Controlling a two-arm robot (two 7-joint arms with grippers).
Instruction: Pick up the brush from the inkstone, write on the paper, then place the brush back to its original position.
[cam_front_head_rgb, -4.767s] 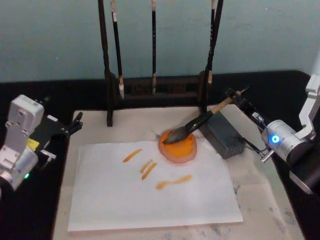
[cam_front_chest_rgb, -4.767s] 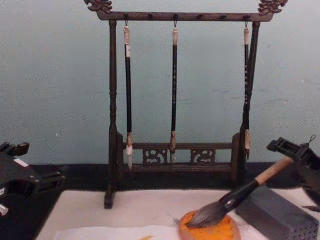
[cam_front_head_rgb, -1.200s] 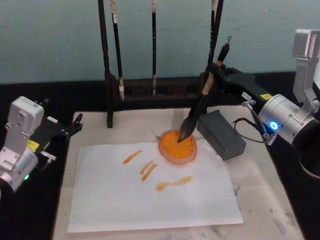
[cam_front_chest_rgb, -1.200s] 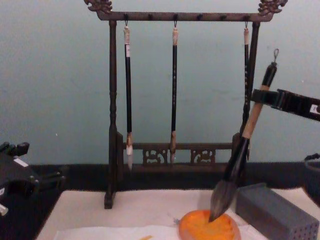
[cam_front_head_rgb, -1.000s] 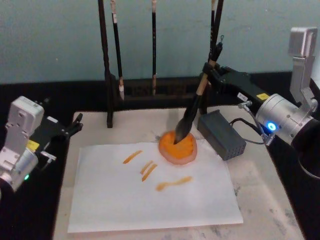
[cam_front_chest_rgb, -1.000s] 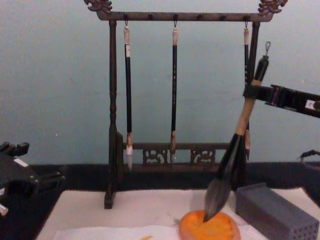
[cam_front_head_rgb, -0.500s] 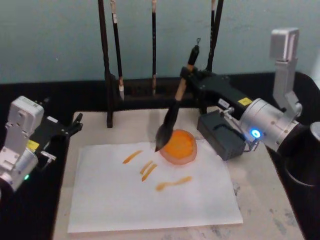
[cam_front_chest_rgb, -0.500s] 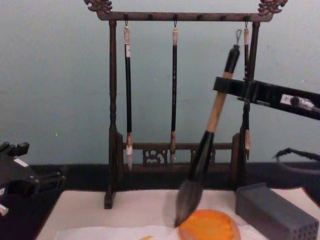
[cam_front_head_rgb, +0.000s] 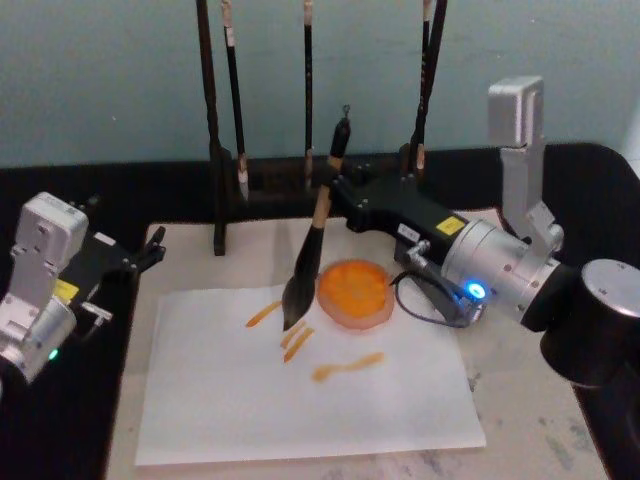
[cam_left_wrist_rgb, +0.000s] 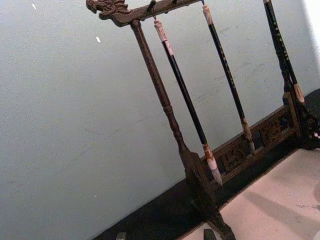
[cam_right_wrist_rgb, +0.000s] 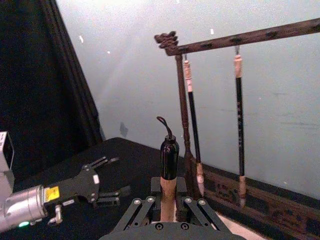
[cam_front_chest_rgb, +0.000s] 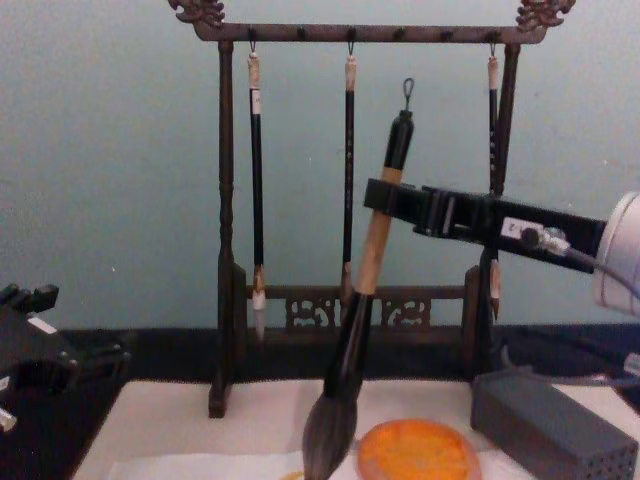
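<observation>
The right pincer (cam_front_head_rgb: 335, 190), clenched on its tan wooden shaft, has swung the fat dark-tufted brush (cam_front_head_rgb: 303, 270) off the round orange inkstone (cam_front_head_rgb: 356, 293) below it, over thin white paper (cam_front_head_rgb: 300, 400); the left pincer (cam_front_head_rgb: 150, 245) idles released.

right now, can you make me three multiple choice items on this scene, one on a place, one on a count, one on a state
1. Where is the tuft of the brush?
A. over the paper, left of the inkstone
B. dipped in the inkstone
C. right of the inkstone, off the paper
2. How many thin brushes hang on the rack?
A. two
B. three
C. five
3. The right gripper is
A. open and empty
B. shut on the brush
C. open around the inkstone

Answers: 1 A, the tuft hangs above the sheet beside the dish. 2 B, three hang from the top bar. 3 B, its fingers clamp the shaft; the left gripper idles at the left.
</observation>
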